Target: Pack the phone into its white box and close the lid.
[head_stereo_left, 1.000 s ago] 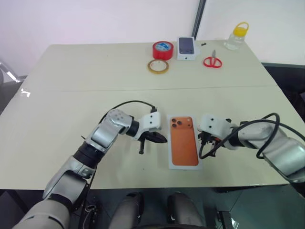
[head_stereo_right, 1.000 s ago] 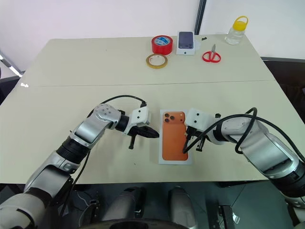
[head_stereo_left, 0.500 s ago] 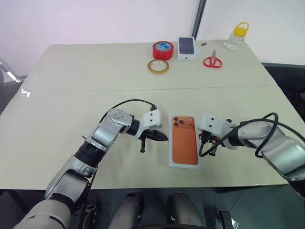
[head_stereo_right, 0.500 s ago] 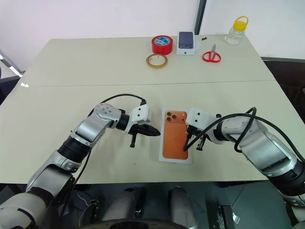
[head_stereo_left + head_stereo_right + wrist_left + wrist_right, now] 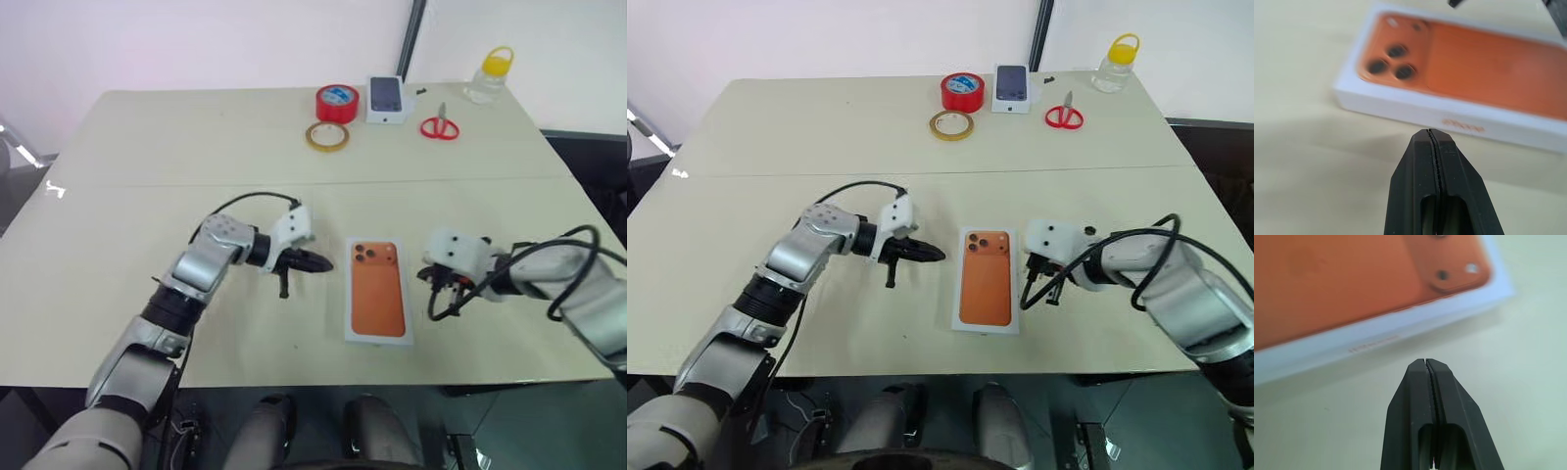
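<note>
Both hands have drawn back from the lid (image 5: 377,288) over the last second. A second ago the left hand (image 5: 315,261) and the right hand (image 5: 432,295) stood close against its two long sides; now the left one has pulled away toward the left of the frame and sits a little higher, and the right one has shifted toward the right edge, so there is bare desk (image 5: 147,147) on both sides. The closed package has stayed put in the lower middle of the head views, its printed orange phone picture facing up.

Each hand is fully closed, the black fingers (image 5: 1436,161) pressed tip to tip with nothing between them; the right wrist view shows the same.

The lid lies flat and square, with no gap that I can make out along the side seen from the wrists. The phone and the white box are covered by it, so I judge the phone packed and the lid down; the task may not be finished yet, with the arms still close beside the box.

Small faint lettering runs along the lid's white side wall, too blurred to read. The smaller box (image 5: 384,99) at upper middle carries a dark phone picture, with no legible text
</note>
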